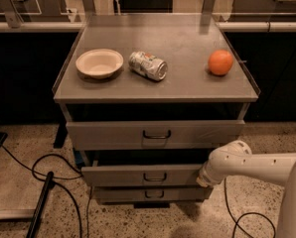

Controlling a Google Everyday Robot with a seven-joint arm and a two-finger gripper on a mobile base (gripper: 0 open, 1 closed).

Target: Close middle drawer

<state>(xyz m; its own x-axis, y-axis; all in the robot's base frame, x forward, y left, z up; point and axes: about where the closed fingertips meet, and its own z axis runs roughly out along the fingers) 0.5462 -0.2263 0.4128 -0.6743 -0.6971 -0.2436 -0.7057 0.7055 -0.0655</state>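
Hand [203, 178] is low on the right of the cabinet, at the tip of the white arm [259, 164] that reaches in from the right edge. It sits against the right end of the middle drawer [123, 175] front. From this angle I can't tell whether the hand is released or clenched, and I can't see it grasping anything.

The middle drawer is part open. Its grey front stands out past the bottom drawer [119, 194] but is set back behind the top drawer [108, 133]. Its small dark U-shaped handle [154, 177] is centred on the front, well to the left of the hand. There's a dark gap above the front.

The top drawer sticks out furthest and has the tallest, widest front. The bottom one is the narrowest.

Three things sit on the grey desk [183, 86] above:
- White bowl [99, 63] on the left, upright.
- Can [147, 65] just to the right of it, on its side and angled. It has a silver body with some red and green print, but I can't read any brand or text.
- Orange [221, 62] near the right edge, well apart from the can.

I can't read any writing anywhere else either.

A black cable [52, 155] loops across the speckled floor left of the cabinet.
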